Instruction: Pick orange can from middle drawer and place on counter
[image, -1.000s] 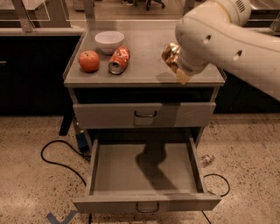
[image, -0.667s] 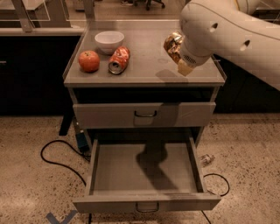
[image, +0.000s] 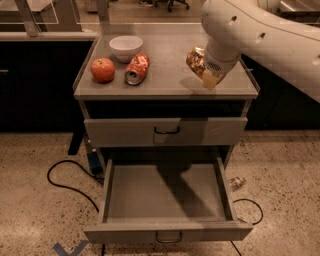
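Where the speckled floor (image: 35, 210) spreads out at the left, a black cable (image: 64, 176) is seen looping across it, and a blue tape mark (image: 70, 248) is laid near the bottom edge. On the scuffed grey desk (image: 170, 82), an apple (image: 102, 70), a white bowl (image: 126, 47) and a red-orange can (image: 137, 69) (lying on its side) are grouped at the left. Beneath, the top drawer (image: 125, 132) is shut and the middle drawer (image: 125, 233) is pulled well out. Further right, the orange can (image: 195, 57) is clamped in the gripper (image: 205, 72) over the desk's right part, and its shadow is cast on the metal.
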